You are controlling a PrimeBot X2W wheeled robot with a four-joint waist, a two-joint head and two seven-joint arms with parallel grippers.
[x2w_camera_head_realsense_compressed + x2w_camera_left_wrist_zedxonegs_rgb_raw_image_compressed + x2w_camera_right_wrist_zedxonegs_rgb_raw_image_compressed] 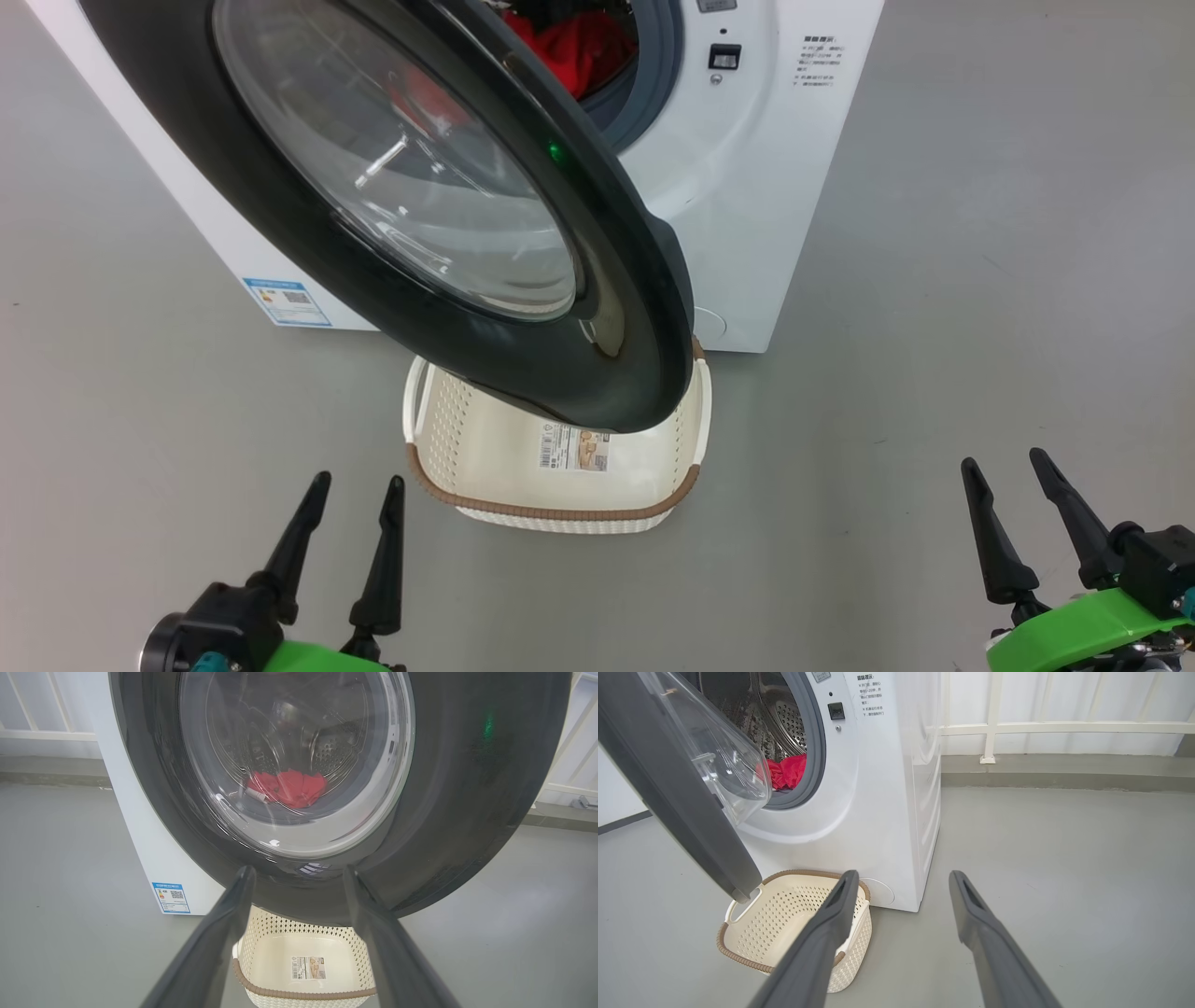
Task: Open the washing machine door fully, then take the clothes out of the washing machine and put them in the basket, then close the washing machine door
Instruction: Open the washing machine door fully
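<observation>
The washing machine door (280, 215), black-rimmed with a clear glass bowl, stands partly swung out from the white washing machine (747, 187) and hangs over the basket (485, 457). Red clothes (579, 47) lie inside the steel drum, also seen through the door glass as clothes (289, 788) and past the door as clothes (787, 771). The cream basket (784, 910) with a brown rim sits on the floor against the machine's front, with nothing in it but a paper label. My left gripper (359, 485) and right gripper (1006, 459) are both open, low and well short of the door.
Grey floor (980, 327) spreads to both sides of the machine. A white railing (1064, 728) and a low grey kerb run behind it. A blue label (287, 301) marks the machine's lower front corner.
</observation>
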